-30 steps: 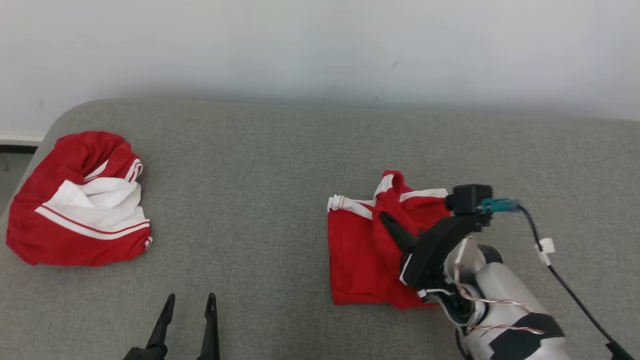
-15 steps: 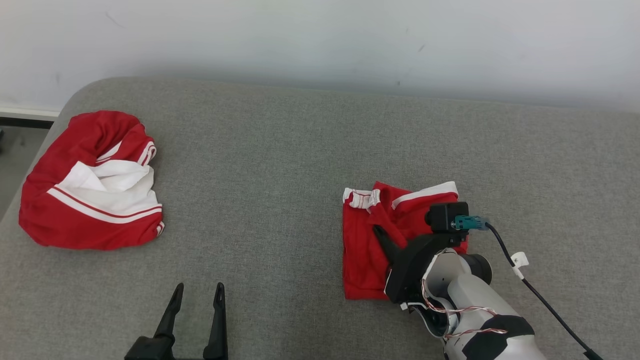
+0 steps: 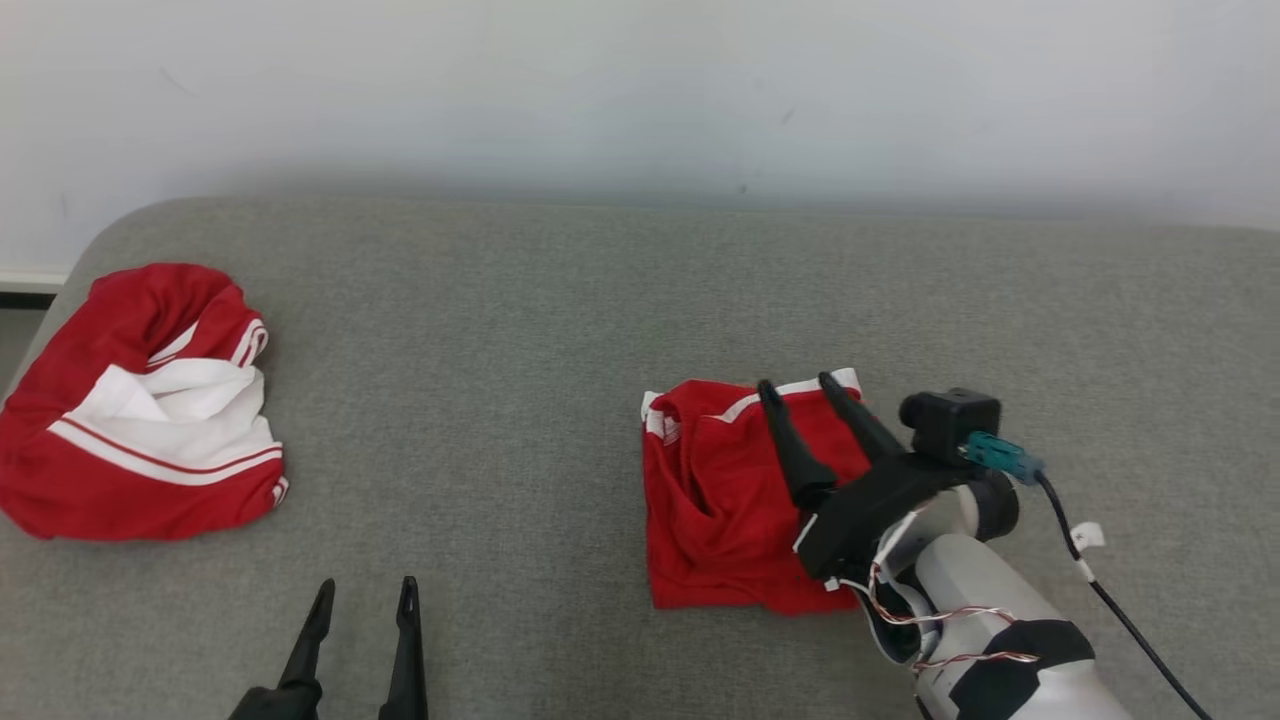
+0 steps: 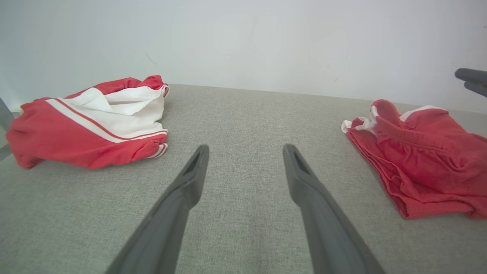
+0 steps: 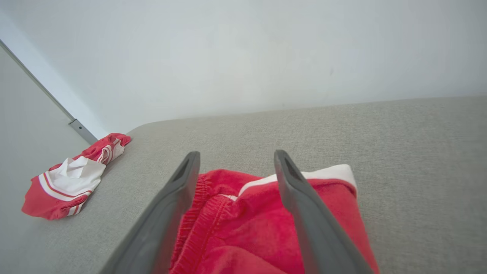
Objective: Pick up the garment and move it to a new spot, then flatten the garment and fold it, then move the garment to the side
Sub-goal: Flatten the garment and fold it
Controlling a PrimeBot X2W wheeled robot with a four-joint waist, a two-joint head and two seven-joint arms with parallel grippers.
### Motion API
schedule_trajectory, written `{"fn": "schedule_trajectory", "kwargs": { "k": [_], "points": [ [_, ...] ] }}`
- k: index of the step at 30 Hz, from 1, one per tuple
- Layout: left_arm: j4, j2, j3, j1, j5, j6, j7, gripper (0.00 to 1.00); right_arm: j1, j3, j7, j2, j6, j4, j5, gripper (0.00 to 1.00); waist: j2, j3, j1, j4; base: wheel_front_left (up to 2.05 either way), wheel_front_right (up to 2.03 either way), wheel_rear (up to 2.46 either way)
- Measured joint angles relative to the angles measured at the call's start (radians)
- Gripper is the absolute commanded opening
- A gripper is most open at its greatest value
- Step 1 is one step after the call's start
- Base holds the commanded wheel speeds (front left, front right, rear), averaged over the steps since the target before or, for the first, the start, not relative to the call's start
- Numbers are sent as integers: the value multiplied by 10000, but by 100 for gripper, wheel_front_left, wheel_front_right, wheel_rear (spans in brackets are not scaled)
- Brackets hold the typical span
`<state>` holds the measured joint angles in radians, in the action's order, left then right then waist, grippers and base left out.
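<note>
As seen from the head: folded red fabric garment with white trim lying right of centre on grey woven cushion. Right gripper above its far edge, fingers spread, gripping nothing. Left gripper spread over bare cushion. Crumpled red-and-white garment far left. From left wrist: fingers parted, empty, garments well apart on either side. From right wrist: parted fingers over the white-trimmed edge, empty.

Right pincer fingers spread wide, left pincer open low, pale right forearm angled inward
</note>
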<state>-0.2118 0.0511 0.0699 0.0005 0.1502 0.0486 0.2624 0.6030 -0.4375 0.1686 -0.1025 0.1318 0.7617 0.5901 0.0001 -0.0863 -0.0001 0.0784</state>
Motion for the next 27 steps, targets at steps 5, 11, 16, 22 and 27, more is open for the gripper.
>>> {"fn": "schedule_trajectory", "kwargs": {
  "k": [5, 11, 16, 22, 27],
  "points": [
    [161, -2, -226, 93, -96, 29, 2, 100, -228, 397, 777, -516, 0, -548, -529, 100, 0, 69, 0, -348, 0, 0, 0],
    [370, -4, -466, 132, -234, -4, 2, 100, -1151, 2207, 932, -700, 0, -2052, -1956, 100, 0, 70, 0, -757, 0, 0, 0],
    [489, -2, -654, 137, -276, -44, 2, 100, -2520, 3331, 955, -347, 0, -3590, -3208, 100, 0, 70, 0, -1022, 0, 0, 0],
    [637, -2, -794, 157, -407, -46, 2, 100, -3880, 3939, 955, -4, 0, -5438, -3960, 100, 0, 134, 0, -1211, 0, 0, 0],
    [872, -2, -918, 206, -489, -105, 2, 100, -4900, 4090, 955, 253, 0, -6320, -4186, 100, -1, 171, 0, -1319, 0, 0, 0]
  ]
}}
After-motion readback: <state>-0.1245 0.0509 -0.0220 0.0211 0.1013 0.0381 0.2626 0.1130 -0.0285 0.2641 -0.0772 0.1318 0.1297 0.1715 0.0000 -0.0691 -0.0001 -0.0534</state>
